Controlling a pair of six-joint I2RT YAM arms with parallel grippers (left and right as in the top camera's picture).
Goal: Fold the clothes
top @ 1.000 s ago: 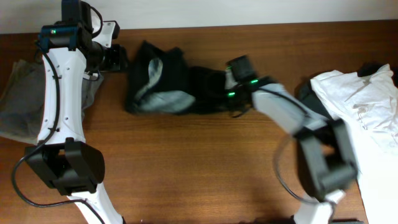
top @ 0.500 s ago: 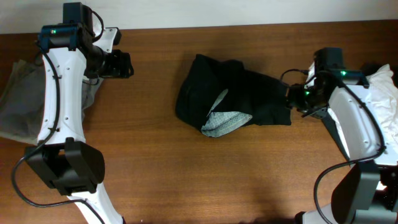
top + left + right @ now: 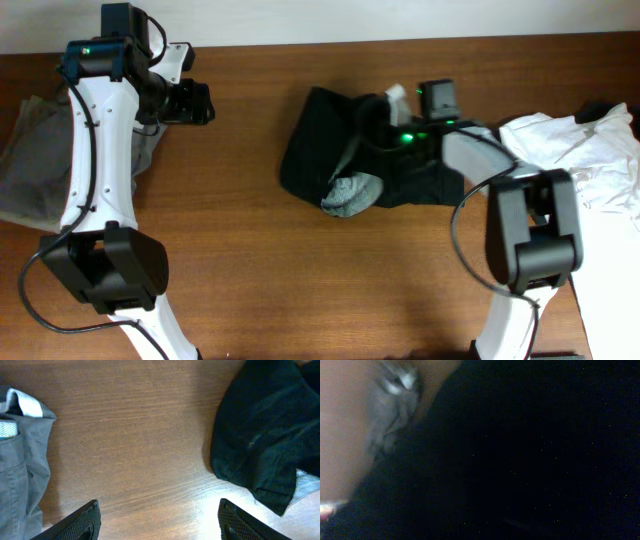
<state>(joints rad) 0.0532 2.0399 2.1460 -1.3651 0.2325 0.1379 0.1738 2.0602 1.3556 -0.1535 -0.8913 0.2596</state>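
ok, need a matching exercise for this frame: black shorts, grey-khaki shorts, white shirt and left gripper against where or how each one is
Things:
1. black shorts
2. grey-khaki shorts
3. white shirt
4. left gripper

Place or state:
A. far right of the table
B. open, nothing between the fingers, over bare wood
C. crumpled in the middle, pale lining showing
D. far left of the table

Pairs: 1-C, 2-D, 3-A, 4-B
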